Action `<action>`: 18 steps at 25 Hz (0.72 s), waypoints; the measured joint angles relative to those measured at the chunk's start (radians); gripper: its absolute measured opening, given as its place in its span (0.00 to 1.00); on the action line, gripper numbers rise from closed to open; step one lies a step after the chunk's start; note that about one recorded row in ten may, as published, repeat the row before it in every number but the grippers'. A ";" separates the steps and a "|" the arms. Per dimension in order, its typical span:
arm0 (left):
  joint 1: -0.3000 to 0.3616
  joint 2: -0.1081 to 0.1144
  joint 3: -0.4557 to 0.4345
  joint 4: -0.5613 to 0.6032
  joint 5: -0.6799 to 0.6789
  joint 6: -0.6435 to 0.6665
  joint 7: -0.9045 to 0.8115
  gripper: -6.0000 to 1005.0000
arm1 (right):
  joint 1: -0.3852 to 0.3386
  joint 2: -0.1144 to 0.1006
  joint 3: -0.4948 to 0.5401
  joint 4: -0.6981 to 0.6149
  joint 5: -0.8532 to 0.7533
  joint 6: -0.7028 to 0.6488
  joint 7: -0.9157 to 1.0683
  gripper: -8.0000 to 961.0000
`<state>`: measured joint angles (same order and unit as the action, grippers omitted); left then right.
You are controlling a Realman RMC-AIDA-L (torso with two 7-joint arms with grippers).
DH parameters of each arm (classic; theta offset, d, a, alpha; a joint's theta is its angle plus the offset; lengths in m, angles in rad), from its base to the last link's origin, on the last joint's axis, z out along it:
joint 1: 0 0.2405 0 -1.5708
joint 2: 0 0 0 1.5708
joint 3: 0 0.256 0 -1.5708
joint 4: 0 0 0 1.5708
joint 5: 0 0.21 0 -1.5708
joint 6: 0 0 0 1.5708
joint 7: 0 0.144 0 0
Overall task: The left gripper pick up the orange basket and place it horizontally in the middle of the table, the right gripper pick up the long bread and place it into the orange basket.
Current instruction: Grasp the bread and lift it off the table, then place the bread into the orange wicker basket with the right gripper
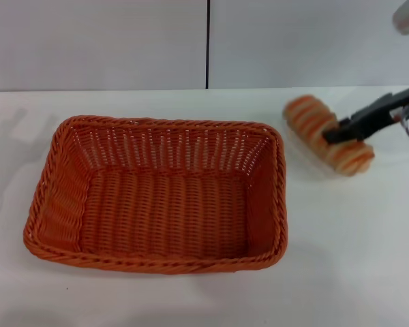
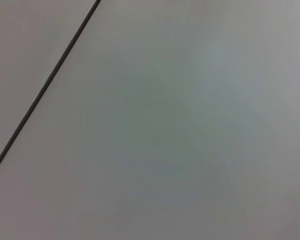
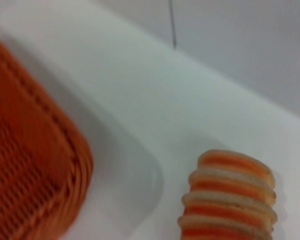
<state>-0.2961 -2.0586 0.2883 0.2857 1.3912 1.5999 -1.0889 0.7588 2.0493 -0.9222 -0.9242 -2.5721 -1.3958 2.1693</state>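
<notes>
The orange basket (image 1: 157, 194) lies lengthwise across the middle of the white table (image 1: 354, 245), open side up and with nothing in it. To its right, just past the basket's far right corner, the long bread (image 1: 313, 122) shows its orange-brown stripes. My right gripper (image 1: 334, 135) reaches in from the right edge, a black finger across the loaf's middle, shut on it. A faint shadow under the loaf suggests it is a little off the table. The right wrist view shows the long bread (image 3: 230, 200) and the orange basket's corner (image 3: 35, 175). My left gripper is out of view.
A grey wall with a dark vertical seam (image 1: 207, 44) stands behind the table. The left wrist view shows only that wall and the seam (image 2: 45, 85). Bare tabletop lies in front of the basket and to its right.
</notes>
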 joint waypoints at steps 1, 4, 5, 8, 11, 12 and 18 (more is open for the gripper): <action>-0.003 0.000 -0.002 0.000 0.000 0.000 0.000 0.78 | -0.019 -0.002 0.004 -0.022 0.049 0.003 -0.010 0.38; -0.003 0.000 -0.003 0.000 -0.001 0.000 0.000 0.78 | -0.080 -0.007 0.044 -0.084 0.237 0.005 -0.060 0.36; -0.003 0.000 -0.003 0.000 -0.001 0.000 0.000 0.78 | -0.098 -0.007 0.061 -0.099 0.294 0.004 -0.078 0.35; -0.001 0.000 -0.006 -0.001 -0.001 0.000 0.000 0.78 | -0.160 -0.008 0.092 -0.134 0.512 -0.004 -0.149 0.32; 0.002 0.000 -0.006 0.000 -0.002 0.001 0.000 0.78 | -0.227 -0.001 0.092 -0.141 0.816 -0.045 -0.301 0.30; 0.003 0.000 -0.006 0.000 -0.002 0.001 0.000 0.78 | -0.227 -0.001 0.092 -0.141 0.816 -0.045 -0.301 0.29; 0.003 0.000 -0.006 -0.004 -0.001 0.002 -0.001 0.78 | -0.195 0.002 0.060 -0.067 0.986 -0.193 -0.414 0.27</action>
<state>-0.2930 -2.0586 0.2821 0.2821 1.3897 1.6017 -1.0895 0.5636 2.0510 -0.8619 -0.9912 -1.5861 -1.5888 1.7550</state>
